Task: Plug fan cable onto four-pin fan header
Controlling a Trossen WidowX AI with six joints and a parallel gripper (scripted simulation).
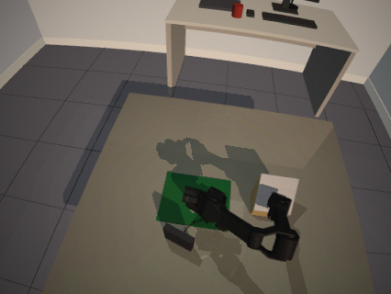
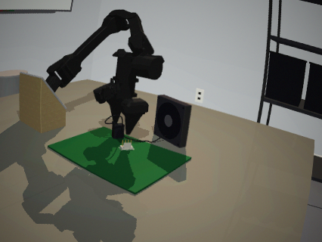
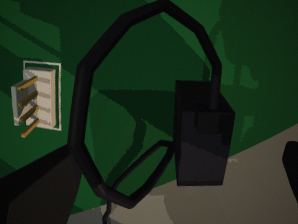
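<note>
Hovering with gripper (image 2: 124, 126) spread wide and empty over the plug (image 3: 201, 132) (standing on the board (image 2: 151, 166), beside the header (image 3: 36, 96)) to straddle and pinch it.

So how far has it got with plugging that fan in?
Early days. The plug stands on the green board, apart from the header, whose pins are bare. The gripper hangs open over the plug, holding nothing. Left: grasp the plug, push it fully down on the pins, then let go and lift clear.
</note>
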